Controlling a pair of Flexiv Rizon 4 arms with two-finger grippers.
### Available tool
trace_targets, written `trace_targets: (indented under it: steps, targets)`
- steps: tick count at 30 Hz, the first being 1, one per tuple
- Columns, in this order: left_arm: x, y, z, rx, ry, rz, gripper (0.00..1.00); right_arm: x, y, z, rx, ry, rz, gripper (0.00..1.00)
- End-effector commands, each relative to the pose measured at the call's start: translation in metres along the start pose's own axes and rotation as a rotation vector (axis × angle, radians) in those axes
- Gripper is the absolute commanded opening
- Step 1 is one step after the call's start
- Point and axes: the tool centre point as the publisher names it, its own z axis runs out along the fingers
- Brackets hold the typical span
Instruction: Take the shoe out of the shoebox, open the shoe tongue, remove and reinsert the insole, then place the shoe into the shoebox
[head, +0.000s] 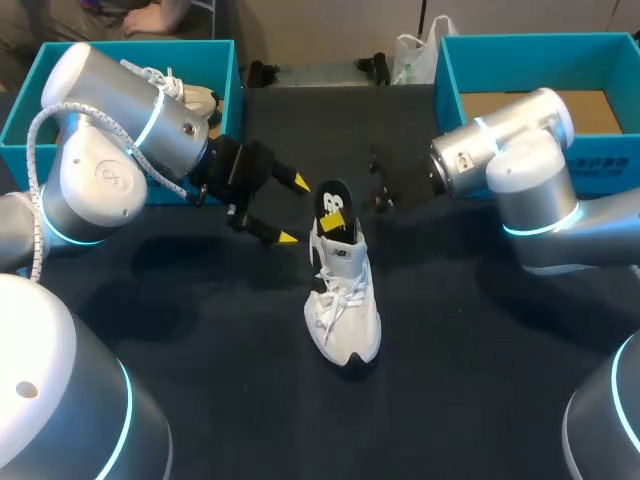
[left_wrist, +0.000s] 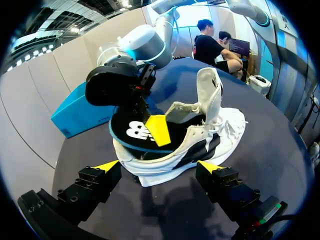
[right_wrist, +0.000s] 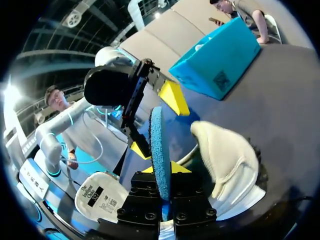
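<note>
Looking down from overhead, you find one white shoe (head: 343, 300) on the table (head: 200, 330) between two teal boxes: left shoebox (head: 225, 90), right shoebox (head: 447, 90). From the left wrist, your left gripper (left_wrist: 159, 167) hangs spread just short of the shoe, likely ready to steady it. From the right wrist, your right gripper (right_wrist: 161, 172) pinches the one black insole (right_wrist: 159, 140), half out, seemingly for reinsertion.

a dark table (head: 200, 330) bears a teal box (head: 205, 60) at its far left, a white shoe (head: 190, 97) inside.
</note>
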Motion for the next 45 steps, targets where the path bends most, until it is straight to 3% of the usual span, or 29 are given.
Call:
trace_targets:
  steps: [1,7,11,13,16,33,45]
  targets:
    - [0.0,0.0,0.0,-0.002,0.001,0.0,1.0,0.006,-0.007,0.004,0.014,-0.006,0.022,0.0]
    - [0.0,0.0,0.0,-0.002,0.001,0.0,1.0,0.012,-0.022,0.008,0.037,-0.001,0.075,0.0]
    - [0.0,0.0,0.0,-0.002,0.001,0.0,1.0,0.014,-0.022,0.007,0.039,-0.008,0.076,0.0]
    - [0.0,0.0,0.0,-0.002,0.001,0.0,1.0,0.015,-0.019,0.005,0.036,-0.013,0.066,0.2]
    - [0.0,0.0,0.0,-0.002,0.001,0.0,1.0,0.016,-0.012,0.003,0.038,-0.024,0.047,0.27]
    - [0.0,0.0,0.0,-0.002,0.001,0.0,1.0,0.018,0.005,-0.012,0.072,-0.072,0.022,0.33]
    - [0.0,0.0,0.0,-0.002,0.001,0.0,1.0,0.02,0.003,-0.015,0.043,-0.144,0.065,0.26]
